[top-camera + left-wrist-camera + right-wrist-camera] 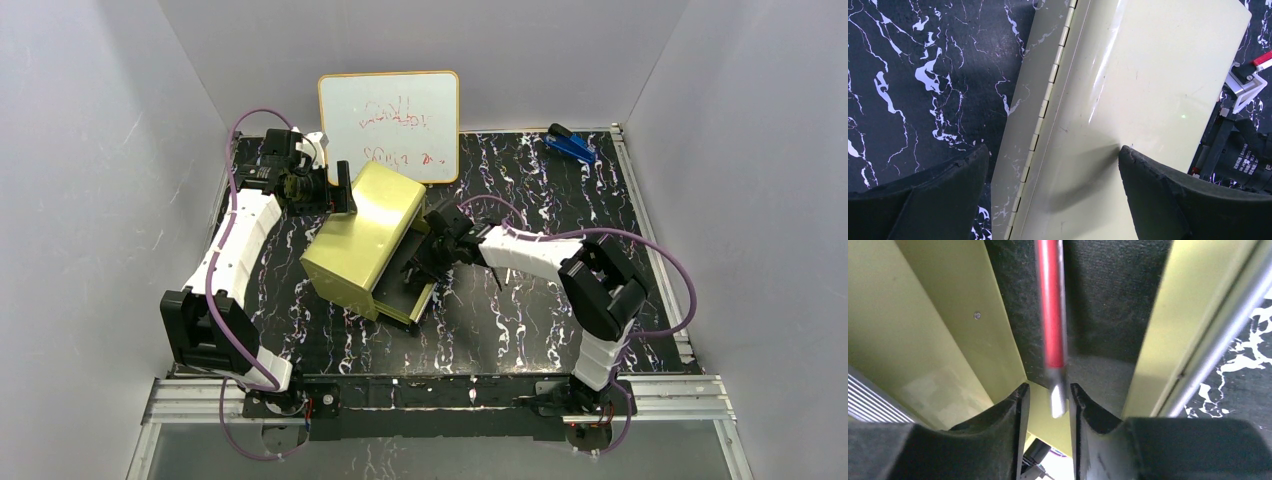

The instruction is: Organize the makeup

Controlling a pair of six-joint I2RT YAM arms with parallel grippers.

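The thin red stick point(1052, 305), the only one in view, hangs over the dark lining inside the single yellow-green case point(938, 340). Its silver end sits between the narrowly parted fingers of the right gripper point(1049, 390), and I cannot tell whether they pinch it or merely flank it. This looks like the placing step, so the next move calls for leaving the stick settled and lifting straight out, while the left gripper point(1053, 150) hovers spread wide over the one hinged lid point(1148, 75). No discs or packet show; one whiteboard point(390, 125) and one blue stapler-like object point(571, 145) stand at the far edge.
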